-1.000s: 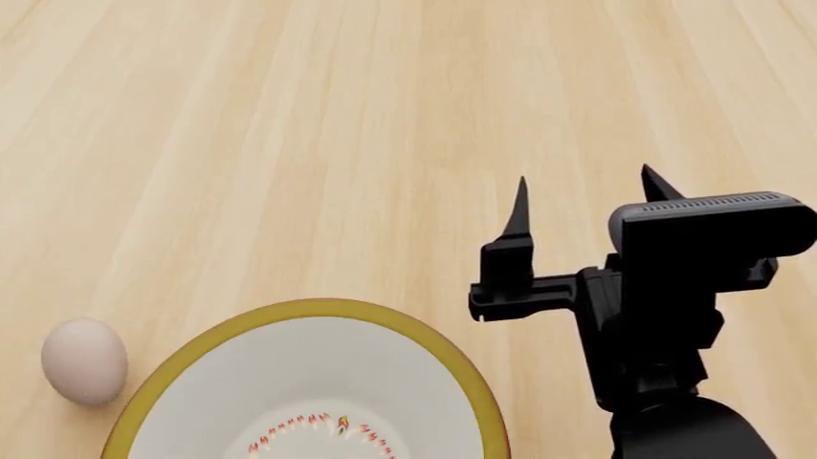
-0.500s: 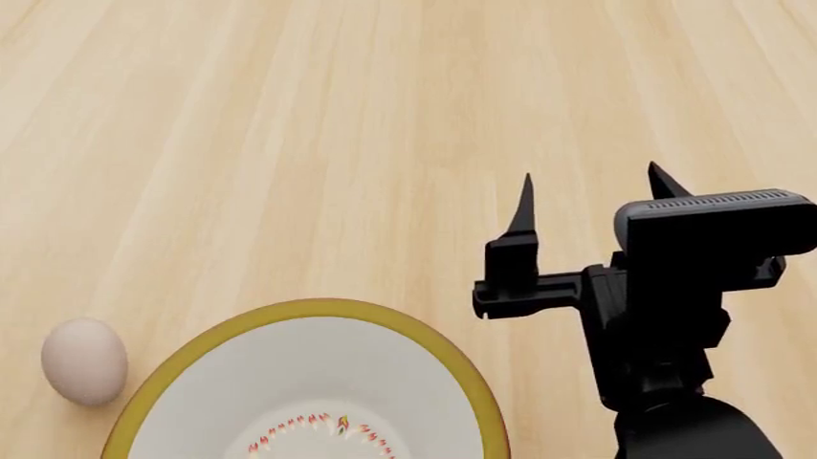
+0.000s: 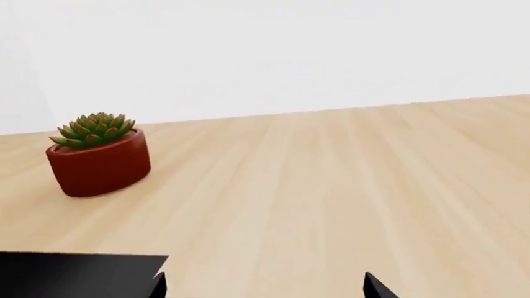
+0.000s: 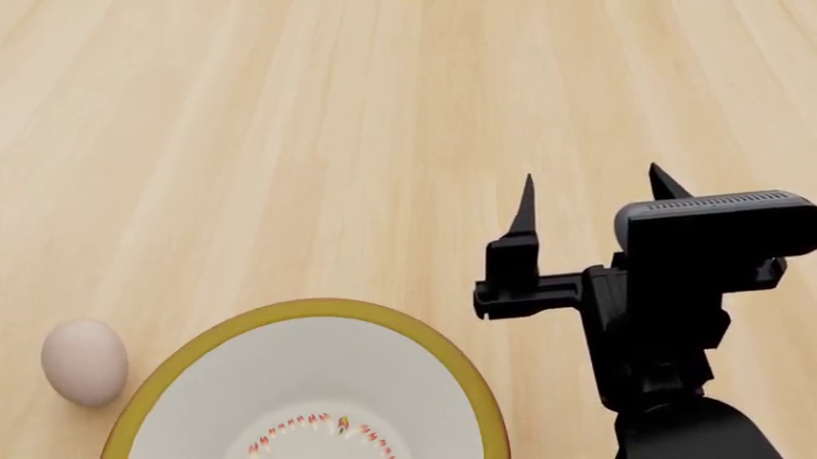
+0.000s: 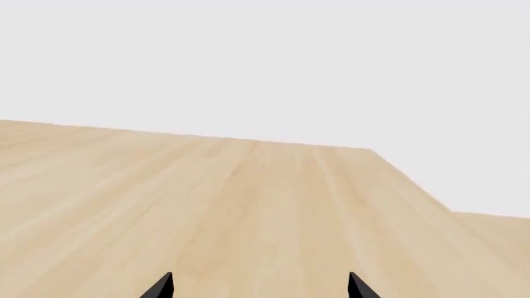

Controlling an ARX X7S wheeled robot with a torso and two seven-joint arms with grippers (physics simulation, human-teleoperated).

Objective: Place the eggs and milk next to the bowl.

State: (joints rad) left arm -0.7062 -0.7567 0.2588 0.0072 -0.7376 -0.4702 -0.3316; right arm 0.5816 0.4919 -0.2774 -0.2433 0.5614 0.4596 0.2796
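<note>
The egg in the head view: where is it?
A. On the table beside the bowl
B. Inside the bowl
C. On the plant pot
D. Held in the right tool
A. The pale egg lies on the wooden table just outside the bowl and its yellow rim; the right tool is open and empty.

We are seeing the bowl [image 4: 306,382] sitting on the counter [image 4: 320,143] at the near edge of the head view, with an egg [image 4: 84,361] lying just beside it on its left. Our right tool [image 4: 590,206] is hovering to the bowl's right. A plant [image 3: 98,153] is standing elsewhere on the counter.
</note>
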